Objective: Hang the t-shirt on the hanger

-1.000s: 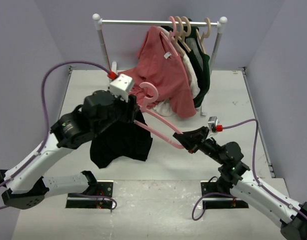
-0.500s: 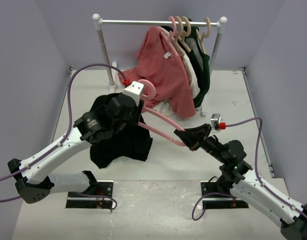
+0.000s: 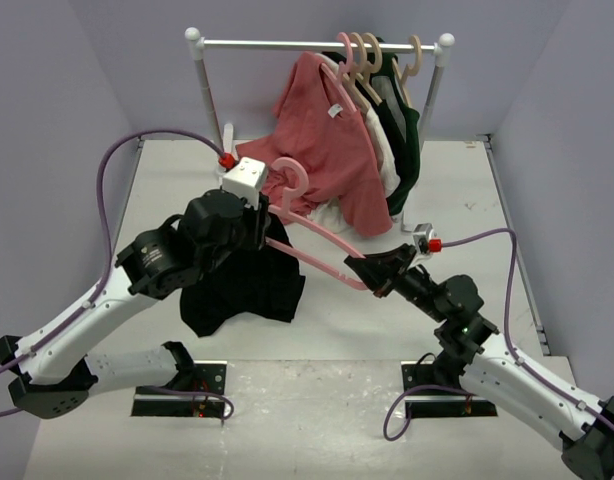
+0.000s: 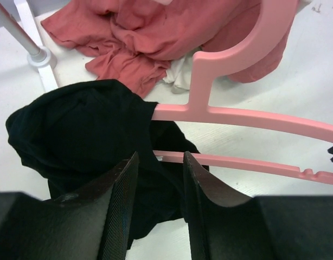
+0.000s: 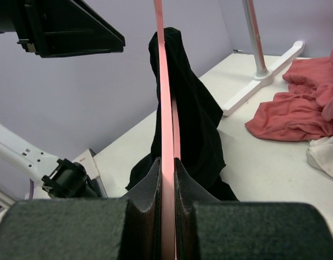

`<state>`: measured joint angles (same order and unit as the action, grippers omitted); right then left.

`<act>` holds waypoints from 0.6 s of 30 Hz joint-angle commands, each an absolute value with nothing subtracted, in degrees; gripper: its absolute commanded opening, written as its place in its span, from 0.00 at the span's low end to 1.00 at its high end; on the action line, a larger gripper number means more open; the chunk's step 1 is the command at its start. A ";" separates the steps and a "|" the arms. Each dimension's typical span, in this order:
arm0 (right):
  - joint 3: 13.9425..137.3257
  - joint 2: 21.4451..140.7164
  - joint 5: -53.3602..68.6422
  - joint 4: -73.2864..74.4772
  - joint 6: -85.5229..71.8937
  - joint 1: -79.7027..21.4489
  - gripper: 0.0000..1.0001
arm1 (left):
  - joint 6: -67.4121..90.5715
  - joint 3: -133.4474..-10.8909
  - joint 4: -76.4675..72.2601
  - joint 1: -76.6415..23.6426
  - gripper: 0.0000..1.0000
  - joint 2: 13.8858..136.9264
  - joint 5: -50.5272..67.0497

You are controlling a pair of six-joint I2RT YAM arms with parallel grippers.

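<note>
The pink hanger (image 3: 317,240) is held in the air, hook toward the rack. My right gripper (image 3: 367,272) is shut on its right end, and the bar runs between its pads in the right wrist view (image 5: 167,162). The black t-shirt (image 3: 242,290) hangs over the hanger's left arm, and its lower part lies bunched on the table. My left gripper (image 3: 270,222) hovers just above the shirt's top by the hanger's neck. In the left wrist view (image 4: 160,157) its jaws stand apart, with the black cloth (image 4: 79,124) and the hanger (image 4: 237,116) beyond them.
A white clothes rack (image 3: 317,44) stands at the back. It carries a salmon-red shirt (image 3: 327,140), a dark green garment (image 3: 402,130) and beige hangers (image 3: 372,55). White cloth (image 3: 332,215) lies under the red shirt. The rack's foot (image 4: 39,54) is near the black shirt. Purple walls close both sides.
My left arm came down a little and stayed by the shirt's top. The hanger and my right gripper shifted slightly. The shirt's lower part stayed put.
</note>
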<state>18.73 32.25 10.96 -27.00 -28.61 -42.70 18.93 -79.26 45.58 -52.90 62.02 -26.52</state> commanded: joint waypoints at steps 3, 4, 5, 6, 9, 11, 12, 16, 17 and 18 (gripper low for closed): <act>23.30 31.34 10.64 -32.11 -29.75 -42.64 0.00 | 20.14 -76.43 44.70 -52.84 0.42 62.95 -30.56; 23.45 31.04 10.97 -31.83 -29.86 -42.66 0.00 | 20.16 -76.08 44.53 -52.47 0.42 63.16 -30.92; 23.54 30.72 11.29 -31.51 -29.96 -42.71 0.00 | 20.21 -75.80 44.48 -52.01 0.42 63.34 -31.24; 23.60 30.39 11.43 -31.28 -29.97 -42.71 0.00 | 20.21 -75.39 44.19 -51.43 0.42 63.41 -30.96; 23.73 29.61 11.69 -30.85 -30.15 -42.71 0.00 | 19.62 -74.09 42.63 -49.41 0.42 63.28 -29.18; 23.87 29.08 12.14 -30.45 -30.23 -42.71 0.00 | 19.07 -72.77 40.64 -47.62 0.41 63.28 -27.31; 23.97 28.91 12.38 -30.38 -30.27 -42.71 0.00 | 19.04 -72.56 40.36 -46.80 0.41 63.44 -27.04; 24.42 28.65 13.16 -29.98 -30.41 -42.71 0.00 | 18.90 -71.81 39.40 -44.78 0.35 63.97 -27.07; 24.55 28.77 13.42 -29.97 -30.47 -42.71 0.00 | 18.78 -71.57 38.96 -44.50 0.31 64.04 -26.48; 24.56 28.87 13.53 -30.02 -30.54 -42.71 0.00 | 18.68 -71.32 38.35 -44.34 0.26 64.07 -26.06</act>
